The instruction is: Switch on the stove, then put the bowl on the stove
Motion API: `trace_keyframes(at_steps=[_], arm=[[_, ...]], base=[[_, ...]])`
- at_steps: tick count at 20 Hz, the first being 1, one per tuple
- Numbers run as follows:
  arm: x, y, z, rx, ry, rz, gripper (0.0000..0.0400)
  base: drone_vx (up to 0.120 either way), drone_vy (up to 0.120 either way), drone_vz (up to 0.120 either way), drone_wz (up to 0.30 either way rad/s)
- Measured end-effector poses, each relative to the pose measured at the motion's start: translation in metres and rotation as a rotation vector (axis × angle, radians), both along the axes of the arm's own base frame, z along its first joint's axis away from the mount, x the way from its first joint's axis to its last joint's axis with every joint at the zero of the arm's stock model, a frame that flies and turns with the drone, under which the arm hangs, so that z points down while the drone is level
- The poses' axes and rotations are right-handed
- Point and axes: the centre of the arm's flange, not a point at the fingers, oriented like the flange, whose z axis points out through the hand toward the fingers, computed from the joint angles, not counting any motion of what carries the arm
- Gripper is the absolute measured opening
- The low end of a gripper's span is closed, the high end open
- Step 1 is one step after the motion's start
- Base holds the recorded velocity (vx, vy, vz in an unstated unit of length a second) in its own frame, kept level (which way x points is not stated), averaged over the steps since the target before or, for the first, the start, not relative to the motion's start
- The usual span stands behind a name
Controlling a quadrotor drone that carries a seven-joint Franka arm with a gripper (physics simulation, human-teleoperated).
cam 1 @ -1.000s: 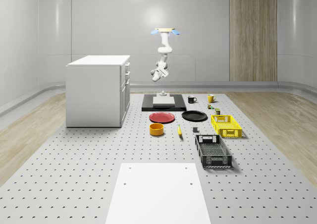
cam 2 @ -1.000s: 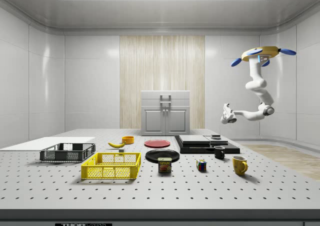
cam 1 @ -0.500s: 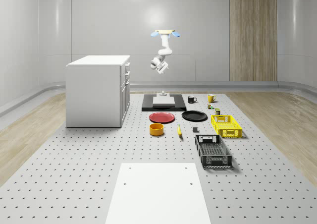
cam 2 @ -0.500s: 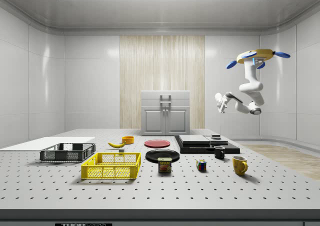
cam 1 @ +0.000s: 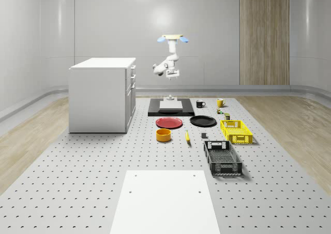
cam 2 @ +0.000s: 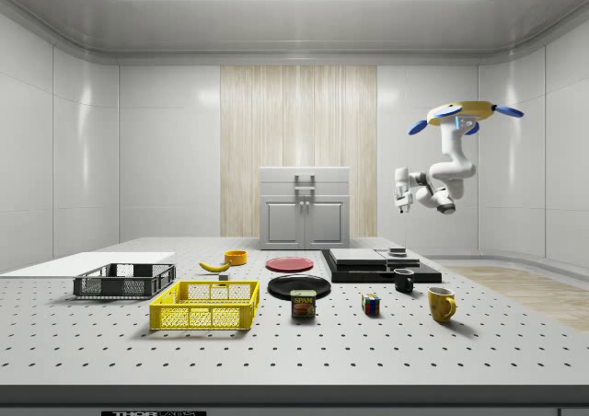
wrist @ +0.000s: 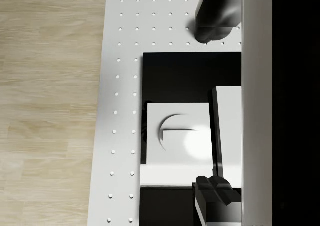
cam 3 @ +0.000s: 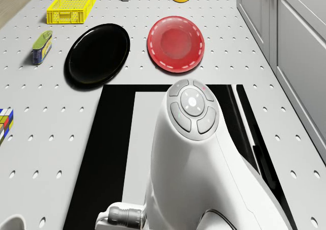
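Side view: arm's been tucked in under the drone (cam 2: pixel 465 112) hovering by the stove (cam 2: pixel 377 264), wide-open claw (cam 2: pixel 402 204) now aimed at the switch (wrist: pixel 175 131) right below; bowl (cam 1: pixel 164 135) is left well off, so switch-on is judged next.

From my station, the whole-scene camera stands off the near end of the table (cam 1: pixel 77 192), raised, facing down its length toward the far wall, and takes in the cabinet (cam 1: pixel 102 94), the stove (cam 1: pixel 171 107) and the hovering drone (cam 1: pixel 174 38). The side camera stands off the table's edge (cam 2: pixel 294 379), raised above the top, facing across it; it shares the stove (cam 2: pixel 379 263), the yellow basket (cam 2: pixel 204 305) and the drone (cam 2: pixel 465 112) with the first. The drone's camera looks forward and down past the arm (cam 3: pixel 204 169), close over the stove (cam 3: pixel 109 153). The wrist camera faces straight down on the stove's knob panel (wrist: pixel 176 132), nearest of all.
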Motion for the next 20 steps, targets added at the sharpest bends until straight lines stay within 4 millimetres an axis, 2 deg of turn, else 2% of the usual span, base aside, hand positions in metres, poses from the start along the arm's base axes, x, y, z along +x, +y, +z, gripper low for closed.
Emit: trace_keyframes(at_steps=[4, 10, 20], arm=[[0.0000, -0.0057, -0.0007, -0.058, 0.002, -0.001, 0.0400], [-0.0001, -0.0093, -0.0010, -0.095, 0.003, -0.002, 0.0400], [-0.0001, -0.0108, -0.0011, -0.110, 0.004, -0.002, 0.0400]], base=[[0.000, 0.000, -0.120, 0.000], [0.113, 0.000, -0.120, 0.000], [0.000, -0.020, -0.120, 0.000]])
